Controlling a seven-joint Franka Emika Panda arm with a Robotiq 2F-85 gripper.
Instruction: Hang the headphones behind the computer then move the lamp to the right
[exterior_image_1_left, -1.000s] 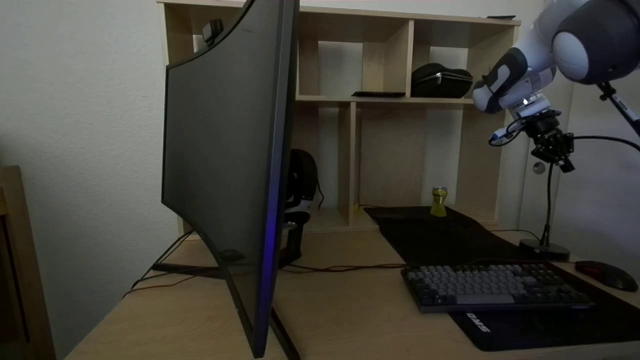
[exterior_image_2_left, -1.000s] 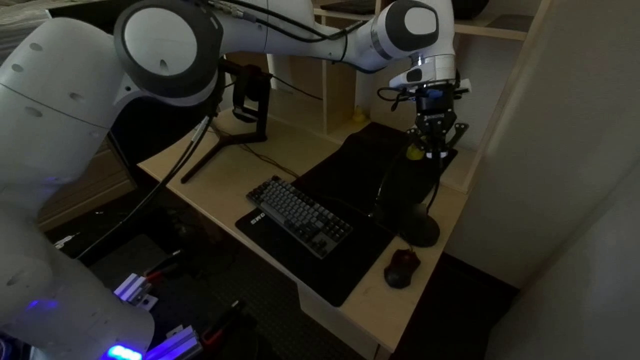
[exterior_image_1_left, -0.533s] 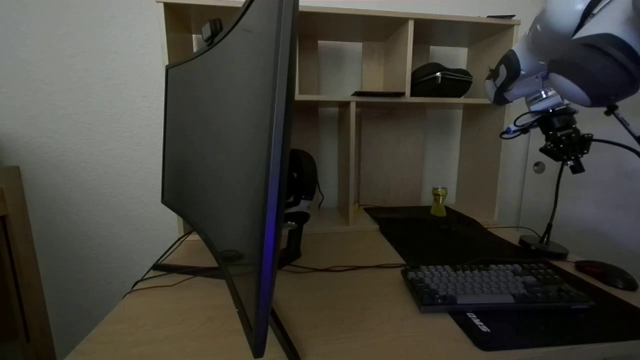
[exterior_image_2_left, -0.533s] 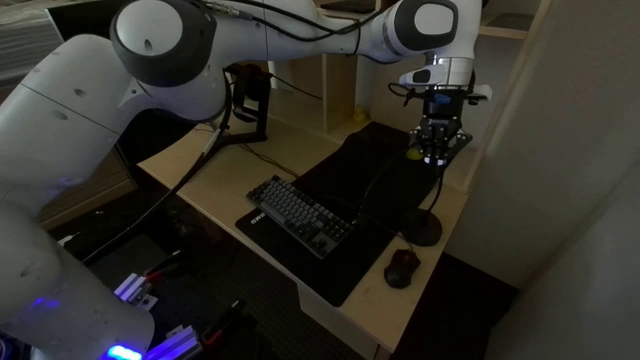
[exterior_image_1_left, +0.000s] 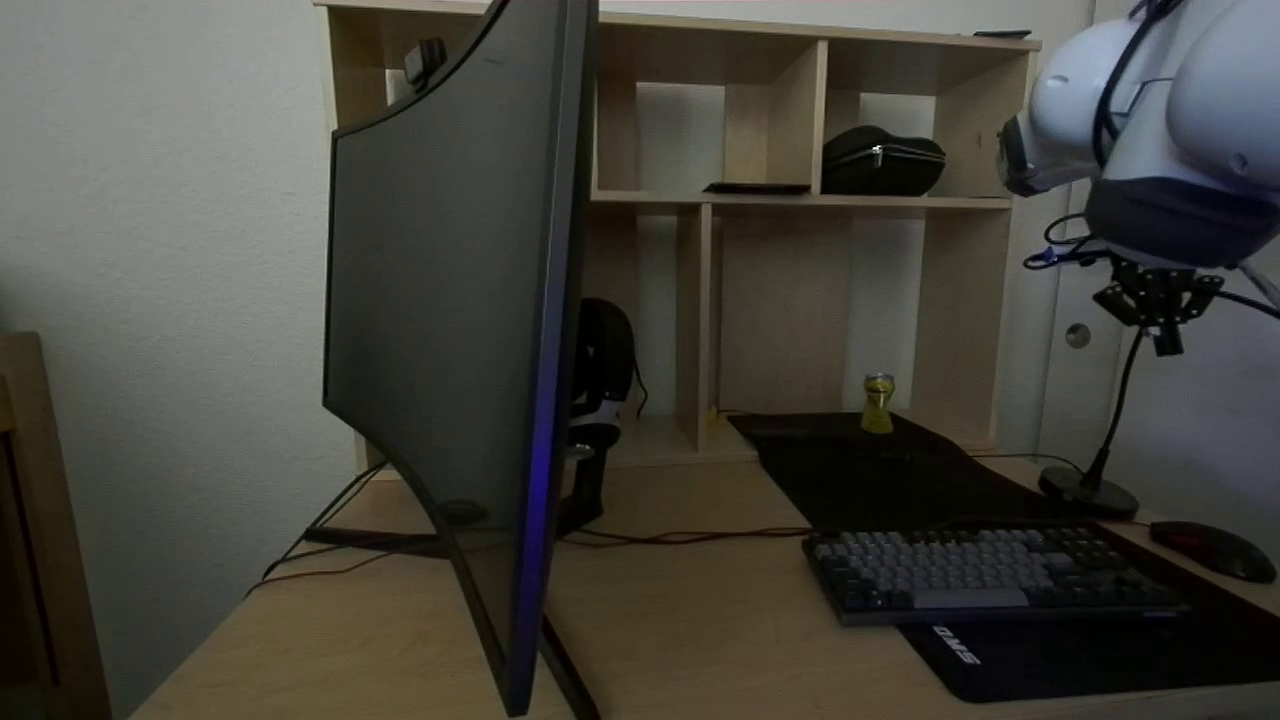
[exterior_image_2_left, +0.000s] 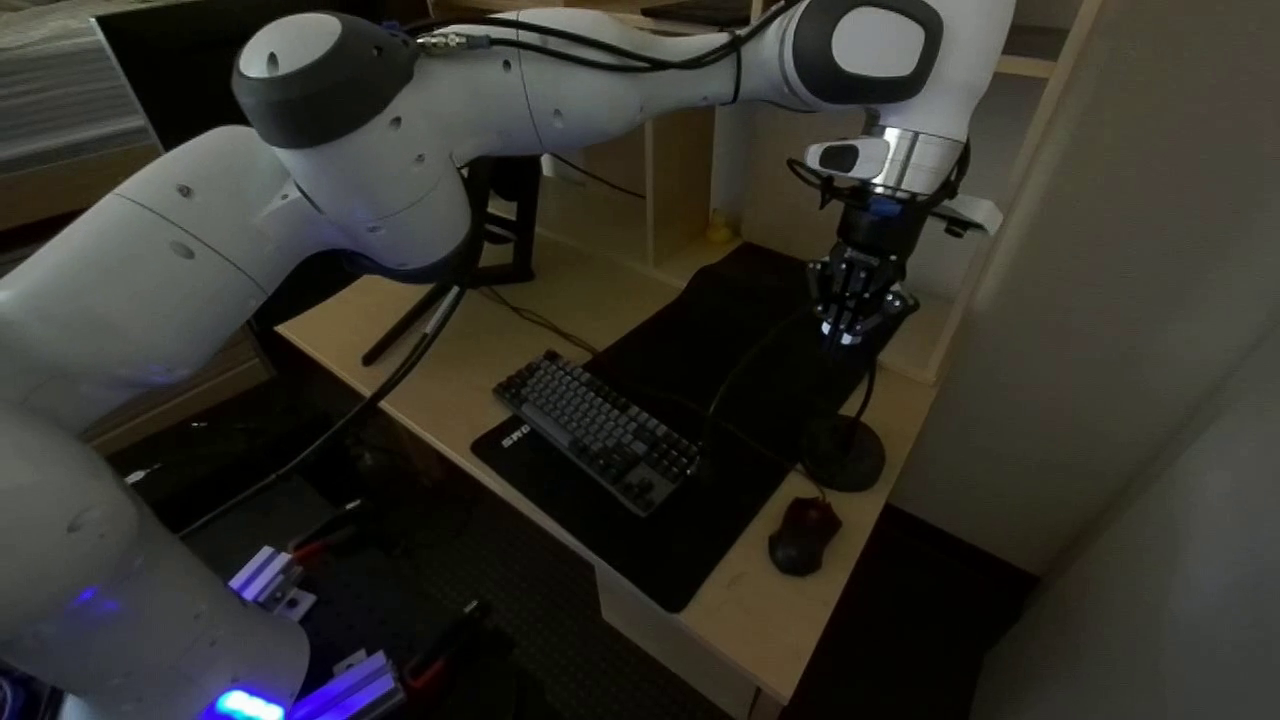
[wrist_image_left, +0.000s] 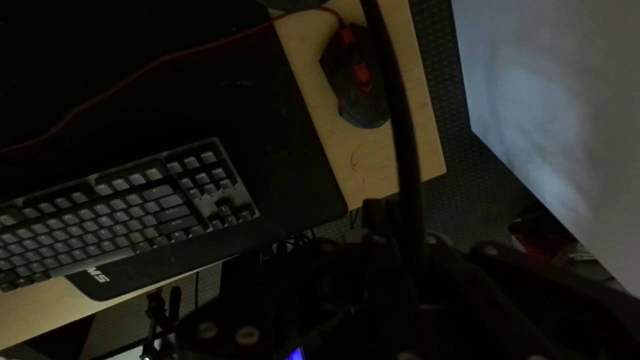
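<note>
One gripper is raised above the level of the keyboard, past its arrow-key end, with the jaws clamped together on the neck of the lamp. In the wrist view the dark neck runs from the top edge into the grip; in both exterior views it slants down from the jaws to a round base, which sits beyond the keyboard's arrow-key end, toward its rear side. The mouse lies off the same end of the keyboard, near the base, its red cord crossing the mat behind the keys. The keyboard itself rests on this mat, its opposite end reaching past the mat's edge over the desk. Off that opposite end, well apart from the keyboard, stands the monitor; the headphones, partly hidden from where I stand, show behind it, and I cannot tell what bears them. A yellow container stands on the mat behind the keyboard, and farther back rises the shelf, with a black case in an upper compartment.
</note>
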